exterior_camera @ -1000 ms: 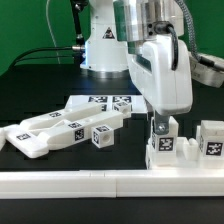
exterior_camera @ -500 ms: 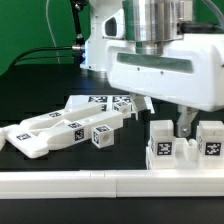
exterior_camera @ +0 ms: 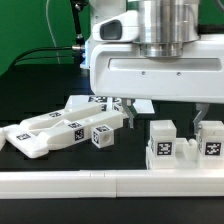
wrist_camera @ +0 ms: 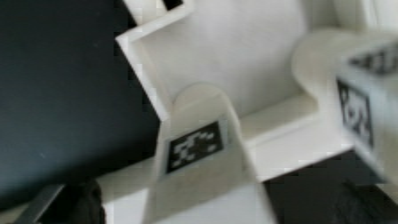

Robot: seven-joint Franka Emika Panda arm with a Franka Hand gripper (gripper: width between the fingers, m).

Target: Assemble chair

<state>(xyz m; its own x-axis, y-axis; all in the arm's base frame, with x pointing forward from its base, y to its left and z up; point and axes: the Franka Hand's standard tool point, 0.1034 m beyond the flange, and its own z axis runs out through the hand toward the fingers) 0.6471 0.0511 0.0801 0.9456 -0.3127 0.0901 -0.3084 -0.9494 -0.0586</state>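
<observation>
Claw [exterior_camera: 165,118] is standing spread wide and gripping nothing. One finger [exterior_camera: 129,110] is hanging at the edge of the heap, and the other finger [exterior_camera: 201,122] is hanging over the inner edge of a block at the lower right of the exterior view. Directly under the claw, an upright tagged block [exterior_camera: 162,146] of the chair is standing in a white base piece, low and right of centre. The second tagged block [exterior_camera: 212,140] is standing just beside it, apart. The rest of the chair is lying unassembled as a heap of legs and bars [exterior_camera: 60,130] at the lower left. The border rail [exterior_camera: 100,182] is running along the bottom, close in front of both blocks. The wrist view is showing a blurred rounded tagged piece [wrist_camera: 196,142]; I cannot tell which part it is. Risks, as judged:
- A straight descent could land the right-hand finger on the second block and topple it.
- The other finger could be dragging into the heap and shifting parts.
- An off-centre closing could be twisting the upright block or pushing it against the rail.
</observation>
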